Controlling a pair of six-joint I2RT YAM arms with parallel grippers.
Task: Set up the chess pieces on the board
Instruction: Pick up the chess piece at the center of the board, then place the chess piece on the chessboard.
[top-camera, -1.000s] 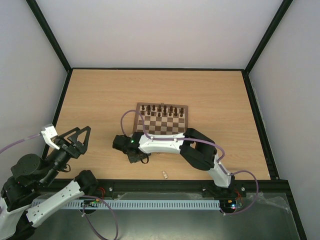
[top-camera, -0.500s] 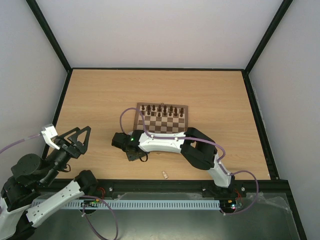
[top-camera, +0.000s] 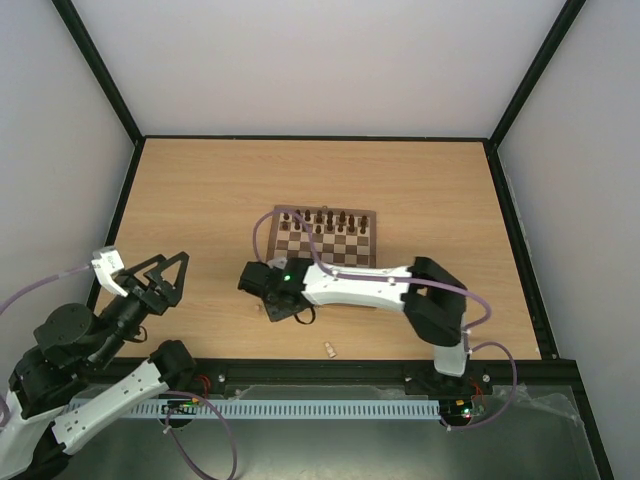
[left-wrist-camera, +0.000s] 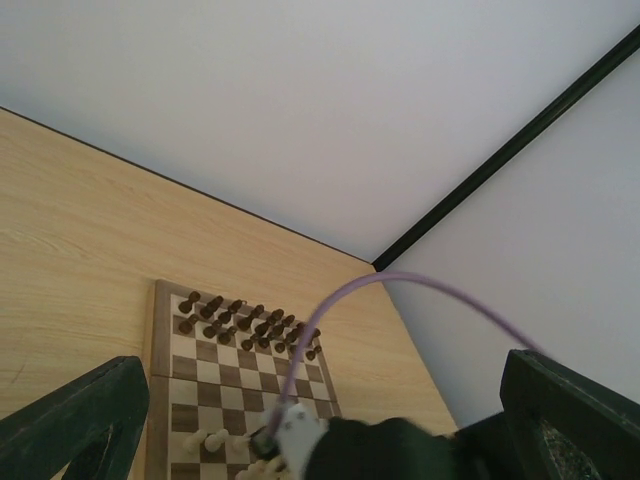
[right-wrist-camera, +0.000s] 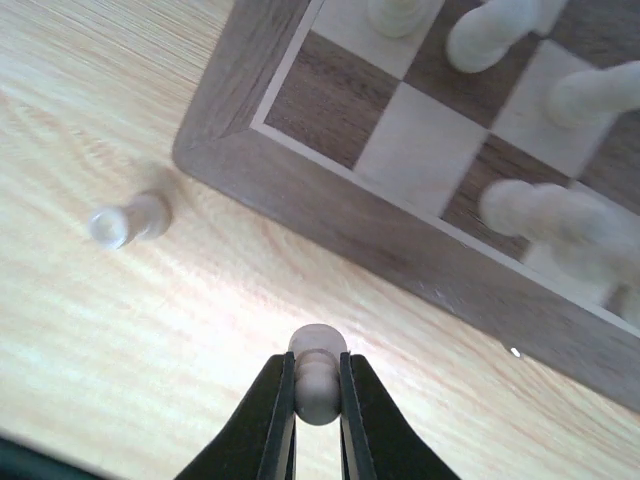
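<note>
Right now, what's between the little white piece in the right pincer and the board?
Just bare table, in the right wrist view. The held piece sits off the board; a second pale piece lies aside.

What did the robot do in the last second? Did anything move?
The right hand closed on a pale pawn on the table beside the board, and its arm swung a little to the right. The left hand stayed wide open, shifting only slightly. The board, its pieces and the stray piece near the table's front edge stayed put.
</note>
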